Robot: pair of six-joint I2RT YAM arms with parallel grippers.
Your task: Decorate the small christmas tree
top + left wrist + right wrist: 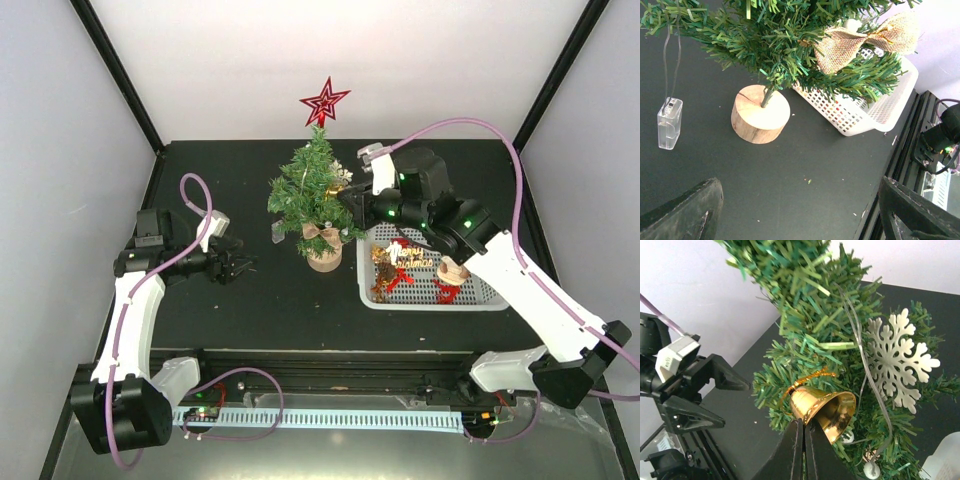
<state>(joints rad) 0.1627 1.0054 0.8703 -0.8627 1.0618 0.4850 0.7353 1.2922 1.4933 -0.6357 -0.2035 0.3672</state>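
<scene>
1. Fingers of the left tool stand wide apart with nothing between them. They hover low over the dark tabletop, near and to the left of the tree. I judge this arm idle for the present step.
2. A white mesh basket sits on the tabletop to the right, close beside the tree but clear of its base. Several ornaments lie in it, among them a light-lettered sign and a pine-cone piece, so there are pieces left to hang.
3. The small christmas tree stands upright mid-tabletop on its round wooden base, between the two arms.
4. Already on the tree are a burlap bow low at the front, a white snowflake and a thin light wire. The wire's clear battery box hangs beside the base; I cannot tell whether it rests on the tabletop.
5. The right tool is pinched fully closed on a gold bell, held against the branches on the tree's right side. The bell's gold cord lies among the needles, but I cannot tell whether it is hooked on.
6. Farthest back, a red star crowns the tip.
7. The task looks well along. What remains is to seat and release the bell, then hang the pieces from the basket.
</scene>
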